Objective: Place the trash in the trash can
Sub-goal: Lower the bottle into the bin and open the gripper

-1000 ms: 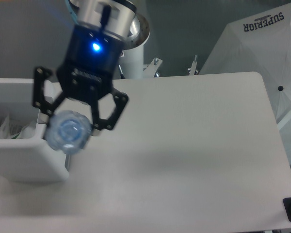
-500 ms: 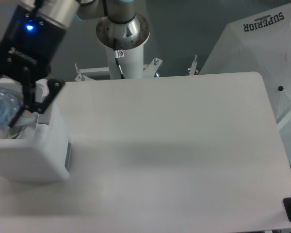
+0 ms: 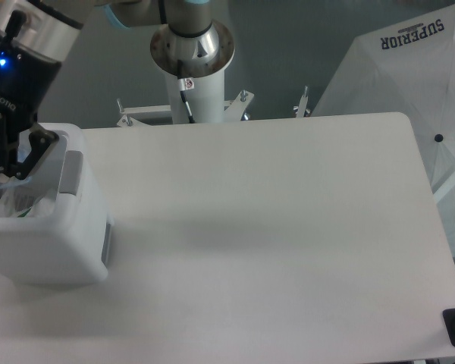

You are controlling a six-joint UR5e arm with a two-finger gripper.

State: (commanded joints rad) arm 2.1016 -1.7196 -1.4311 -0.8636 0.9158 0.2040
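Hovering over the trash can (image 3: 49, 250) at the table's (image 3: 273, 243) left edge, my gripper (image 3: 0, 163) sits half out of frame, grip state unclear.

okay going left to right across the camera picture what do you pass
Gripper over the white trash can → robot base column → bare white table → white "SUPERIOR" umbrella.

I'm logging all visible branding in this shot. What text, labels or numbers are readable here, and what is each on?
"SUPERIOR": black print on the white fabric umbrella-like canopy at upper right.
"ROBOTIQ", only partly in frame: pale lettering on the black gripper body over the white plastic trash can.
Green print on the clear plastic bag inside the can: too blurred to read.
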